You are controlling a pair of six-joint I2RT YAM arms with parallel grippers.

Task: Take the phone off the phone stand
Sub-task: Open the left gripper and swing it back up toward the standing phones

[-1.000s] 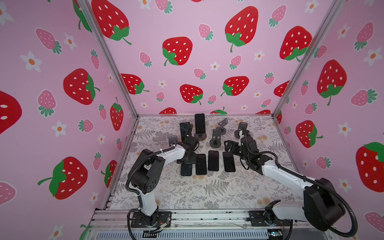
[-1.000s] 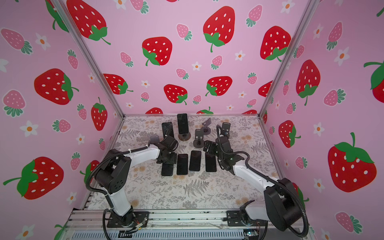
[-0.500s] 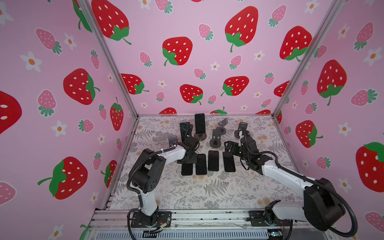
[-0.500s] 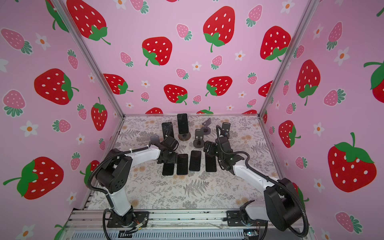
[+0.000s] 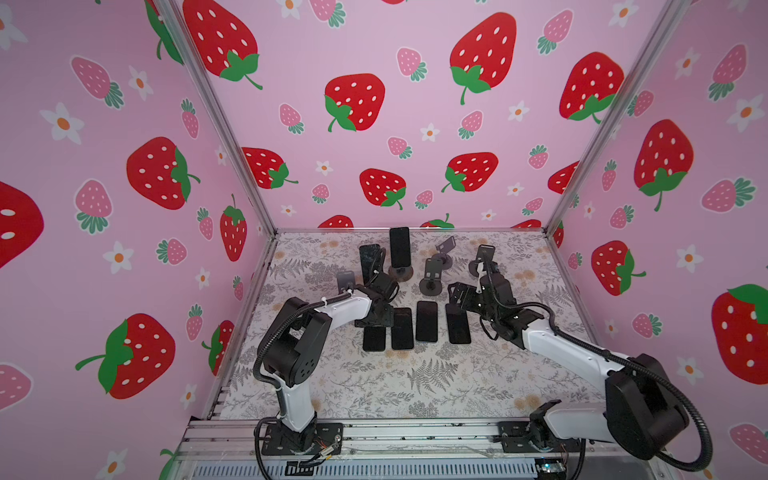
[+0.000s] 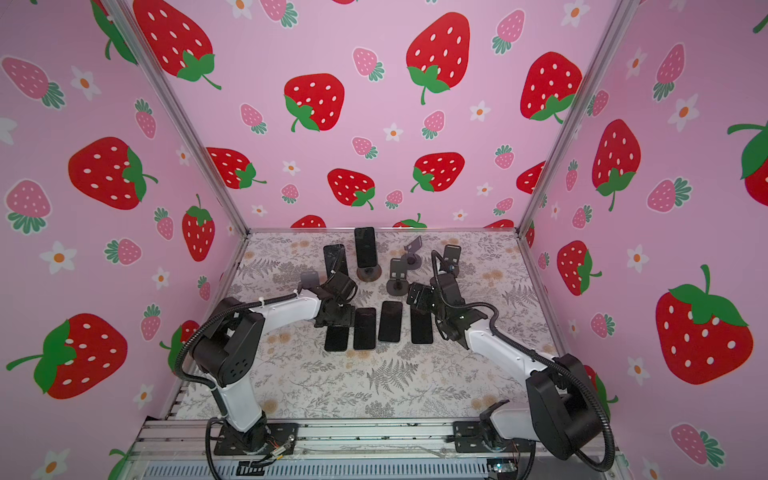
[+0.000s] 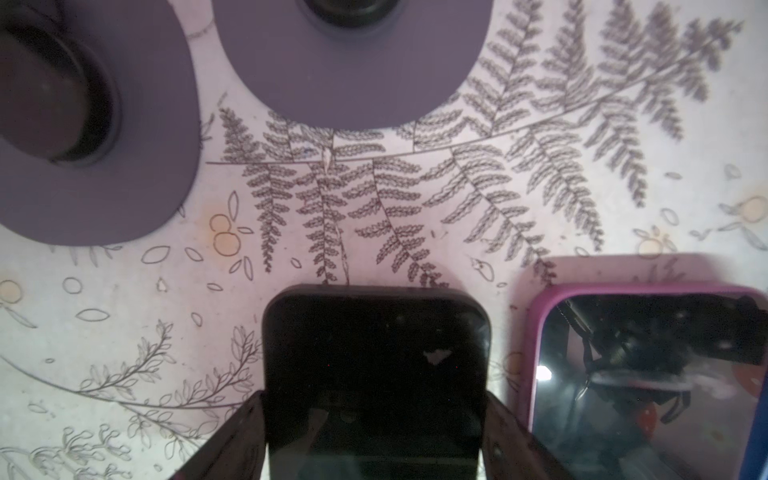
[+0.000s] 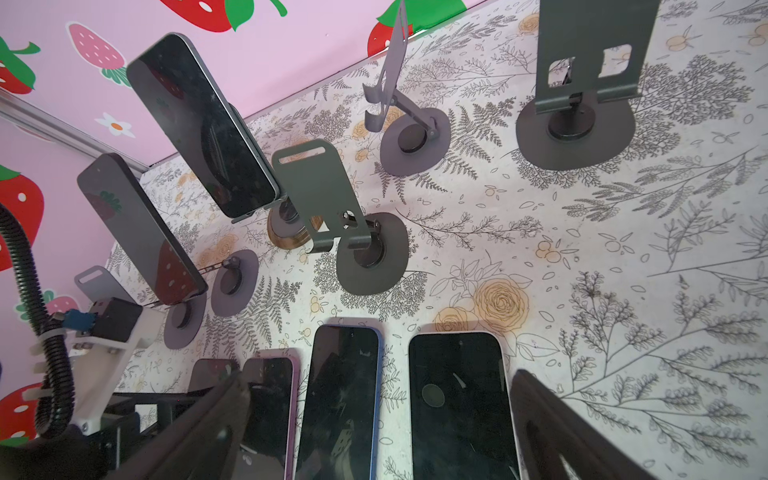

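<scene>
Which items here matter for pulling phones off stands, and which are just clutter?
Job:
- phone on the back-centre stand
- phone on the stand to its left
- right hand, open
- left hand, straddling a flat phone

Lying about:
- other flat phones in the row
- empty stands
</scene>
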